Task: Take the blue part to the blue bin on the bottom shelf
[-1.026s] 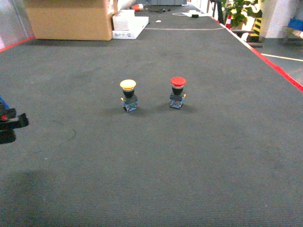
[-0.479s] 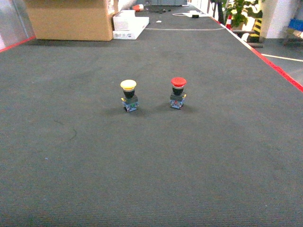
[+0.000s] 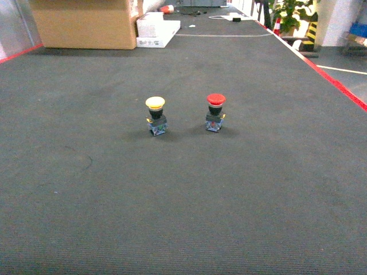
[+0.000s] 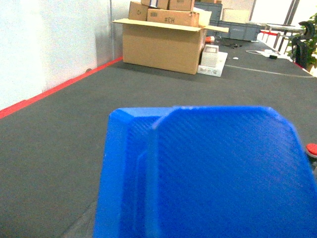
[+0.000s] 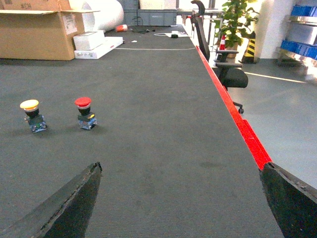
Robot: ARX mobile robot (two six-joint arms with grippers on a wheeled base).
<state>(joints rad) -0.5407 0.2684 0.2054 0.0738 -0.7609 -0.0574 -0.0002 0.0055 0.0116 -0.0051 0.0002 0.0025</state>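
A large blue part [image 4: 213,173] fills the lower half of the left wrist view, close against the camera, with a raised ridge down its left side. It covers my left gripper's fingers, and the gripper appears shut on it. The left arm is outside the head view. In the right wrist view my right gripper [image 5: 181,167] stands open above bare dark carpet, with one dark finger [image 5: 74,203] at each lower corner and nothing between them. The blue bin and the bottom shelf are out of view.
Two push buttons stand mid-carpet, one yellow-capped [image 3: 155,103] and one red-capped [image 3: 216,99]. A cardboard box [image 3: 86,23] and white boxes [image 3: 156,28] sit at the far end. Red tape [image 3: 338,86] marks the carpet's right edge, beyond it an office chair [image 5: 230,74] and a rack with blue containers [image 5: 303,11].
One second ago my left gripper showed at the head view's left edge; it has since withdrawn out of that view. The two buttons have not moved.
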